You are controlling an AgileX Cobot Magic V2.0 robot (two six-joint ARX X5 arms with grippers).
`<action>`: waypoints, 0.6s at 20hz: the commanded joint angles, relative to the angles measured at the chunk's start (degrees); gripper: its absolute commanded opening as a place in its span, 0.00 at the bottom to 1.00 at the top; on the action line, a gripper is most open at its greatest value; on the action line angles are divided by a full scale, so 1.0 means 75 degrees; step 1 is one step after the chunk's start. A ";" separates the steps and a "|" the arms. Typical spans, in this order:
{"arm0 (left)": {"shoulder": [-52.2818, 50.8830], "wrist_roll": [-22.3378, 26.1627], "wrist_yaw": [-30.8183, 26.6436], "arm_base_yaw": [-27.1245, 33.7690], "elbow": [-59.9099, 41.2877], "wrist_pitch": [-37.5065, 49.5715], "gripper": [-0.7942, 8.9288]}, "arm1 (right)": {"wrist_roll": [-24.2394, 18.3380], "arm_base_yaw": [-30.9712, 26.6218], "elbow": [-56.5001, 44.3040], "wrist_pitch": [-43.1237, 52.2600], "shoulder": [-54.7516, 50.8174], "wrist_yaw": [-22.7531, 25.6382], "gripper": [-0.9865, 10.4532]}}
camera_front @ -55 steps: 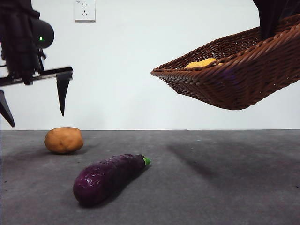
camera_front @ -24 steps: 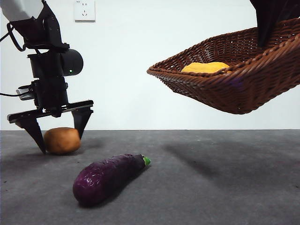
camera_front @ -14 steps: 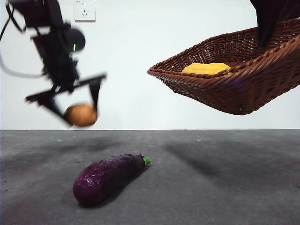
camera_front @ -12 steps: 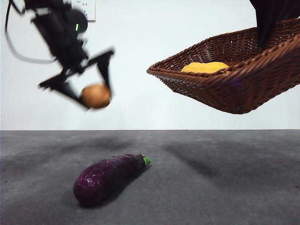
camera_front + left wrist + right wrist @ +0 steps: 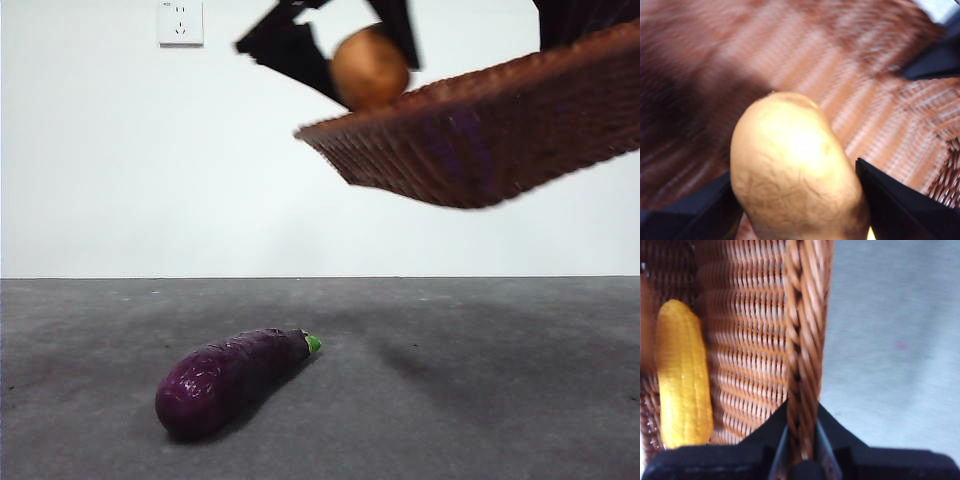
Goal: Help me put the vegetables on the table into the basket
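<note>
Potato (image 5: 369, 68) pinched in blurred left hand (image 5: 345, 45) above basket (image 5: 480, 140); right hand (image 5: 801, 450) clamps rim.

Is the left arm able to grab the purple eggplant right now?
Probably not yet. The left gripper is shut on the potato, just over the basket that the right gripper holds up by its rim. The eggplant lies uncovered on the table, so once the potato is dropped, the way looks free.
</note>
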 commanded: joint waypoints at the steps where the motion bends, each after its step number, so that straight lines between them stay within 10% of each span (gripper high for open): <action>1: 0.0227 -0.0099 -0.0443 -0.0227 -0.0026 0.0207 0.08 | 0.0058 0.0009 -0.0047 -0.0163 0.0032 -0.0128 0.08; 7: 0.0251 -0.0469 -0.1239 -0.0204 -0.0026 0.0697 0.09 | 0.0052 0.0009 -0.0047 -0.0172 0.0032 -0.0169 0.08; 10: 0.0251 -0.0723 -0.1206 -0.0099 -0.0026 0.0868 0.49 | 0.0055 0.0009 -0.0050 -0.0172 0.0032 -0.0163 0.08; 12: 0.0251 -0.0810 -0.1075 -0.0029 -0.0026 0.1011 0.54 | 0.0055 0.0009 -0.0050 -0.0172 0.0032 -0.0163 0.08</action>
